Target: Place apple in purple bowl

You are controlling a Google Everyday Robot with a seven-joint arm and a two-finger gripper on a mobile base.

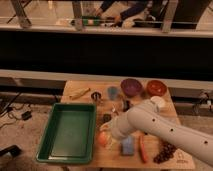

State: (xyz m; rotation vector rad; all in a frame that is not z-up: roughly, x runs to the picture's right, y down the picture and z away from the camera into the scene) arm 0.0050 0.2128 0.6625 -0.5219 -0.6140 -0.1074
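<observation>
While the green tray (67, 132) lies just to the left of the gripper (107, 135), its near edge close beside the fingers, the gripper itself is over the front part of the wooden table (102, 85). It is closed on the apple (103, 140), which shows as a small orange-yellow ball at its tip. Whether the apple touches the wood or sits just clear of it cannot be told.

Behind the gripper and to its left lies a pale yellowish long thing (79, 93), and a small dark object (96, 96) stands nearer in. A blue cup (113, 92) stands almost straight behind the gripper.

Just to its right and slightly nearer the front edge lies a blue sponge (127, 145), then a carrot (142, 148) lying lengthwise, then a bunch of dark grapes (165, 151). The white arm (160, 125) runs off to the right above these.

The purple bowl (131, 87) stands well behind the gripper and to its right, far apart from the apple. A red-orange bowl (156, 87) stands beside it, farther right.
</observation>
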